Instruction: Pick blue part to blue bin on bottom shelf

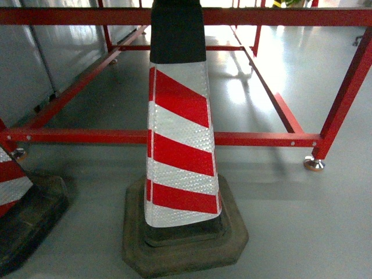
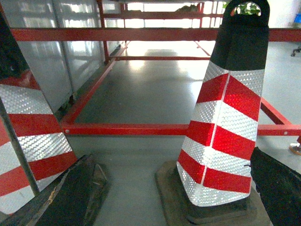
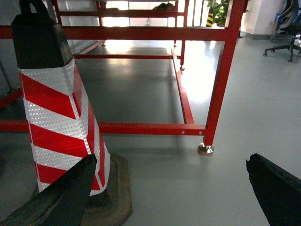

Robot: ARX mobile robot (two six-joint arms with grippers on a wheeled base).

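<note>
Grippers hang low, each with dark fingers (image 3: 56, 197) spread apart on nothing; the task looks unstarted. Just ahead a red-and-white striped traffic cone (image 1: 180, 145) on a black rubber base blocks the way, a second cone (image 2: 28, 136) to its left. Beyond stands a red steel frame (image 1: 244, 139) on grey floor (image 1: 279, 197). No blue part, blue bin or bottom shelf shows.

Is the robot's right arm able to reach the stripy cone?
Probably yes. The right tool, open, hangs close beside the stripy cone, with only floor between them; the red frame stands farther back.
</note>
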